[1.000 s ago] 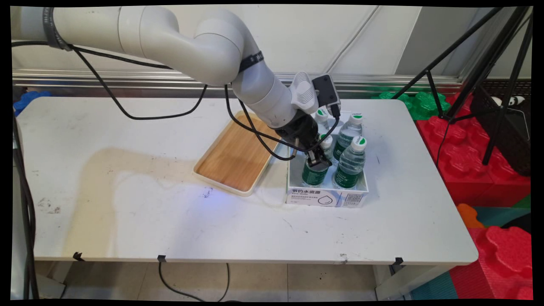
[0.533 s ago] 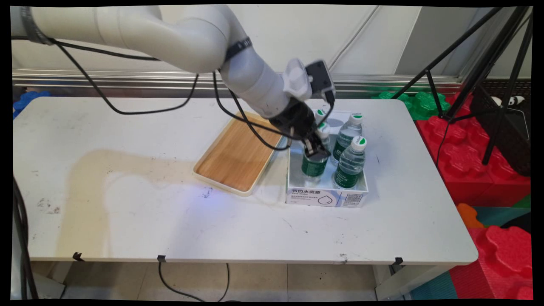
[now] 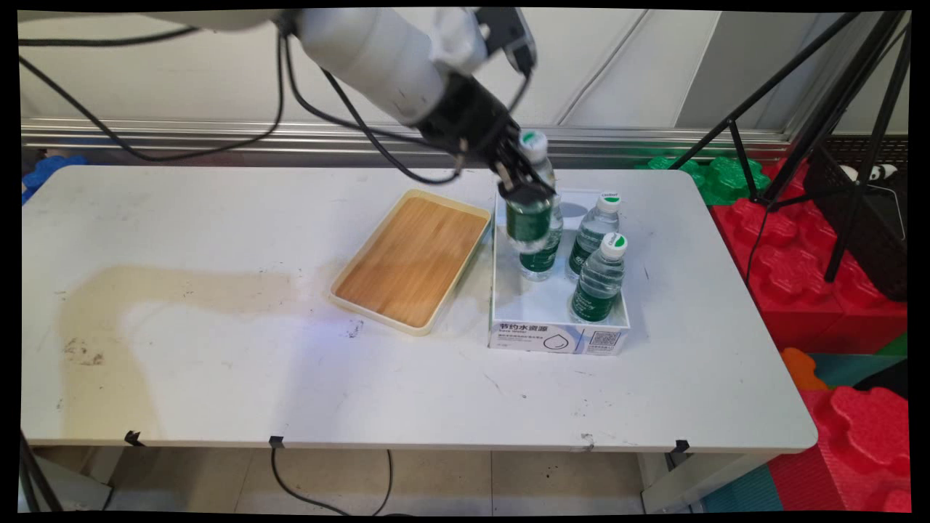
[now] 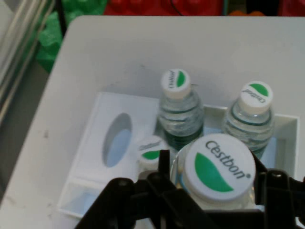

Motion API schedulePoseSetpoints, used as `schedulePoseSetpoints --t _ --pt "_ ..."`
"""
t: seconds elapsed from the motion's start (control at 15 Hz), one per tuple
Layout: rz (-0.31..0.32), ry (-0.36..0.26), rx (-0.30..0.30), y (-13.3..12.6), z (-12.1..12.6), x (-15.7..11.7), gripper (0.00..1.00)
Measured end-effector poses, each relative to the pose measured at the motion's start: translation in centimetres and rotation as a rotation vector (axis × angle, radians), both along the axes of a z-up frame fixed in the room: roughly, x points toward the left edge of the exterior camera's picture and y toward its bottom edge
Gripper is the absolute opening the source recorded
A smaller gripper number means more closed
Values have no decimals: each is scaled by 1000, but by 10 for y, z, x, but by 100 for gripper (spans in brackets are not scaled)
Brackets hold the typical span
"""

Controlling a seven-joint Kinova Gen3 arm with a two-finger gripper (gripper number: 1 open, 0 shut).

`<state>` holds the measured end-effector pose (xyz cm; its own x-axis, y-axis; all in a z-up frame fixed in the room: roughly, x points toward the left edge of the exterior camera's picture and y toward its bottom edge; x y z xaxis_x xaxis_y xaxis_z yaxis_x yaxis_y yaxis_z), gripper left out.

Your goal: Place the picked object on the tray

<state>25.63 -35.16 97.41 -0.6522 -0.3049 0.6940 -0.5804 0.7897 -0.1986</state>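
Gripping a water bottle point(image 3: 529, 218) at its neck, the gripper point(image 3: 524, 190) is clamped; bottle is best kept upright, clear of the box point(image 3: 556, 335).

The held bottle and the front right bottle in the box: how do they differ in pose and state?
The held bottle hangs above the white box, gripped below its cap by the gripper; the front right bottle stands on the box floor, untouched. The held bottle leans slightly; the front right bottle stands upright. The held bottle sits higher than every other bottle; the front right bottle is nearest the box's printed front wall. Both are clear, with green labels and white-and-green caps.
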Motion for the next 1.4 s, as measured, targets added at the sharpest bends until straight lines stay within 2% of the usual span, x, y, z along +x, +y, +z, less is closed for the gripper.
schedulePoseSetpoints --t 0.33,0.67,0.93,1.4 --pt "78 2 -31 3 28 45 0" --pt "163 -14 -47 -10 31 79 0" --pt "223 -45 -43 -32 16 105 0" --pt "251 -94 0 -65 -26 129 0"
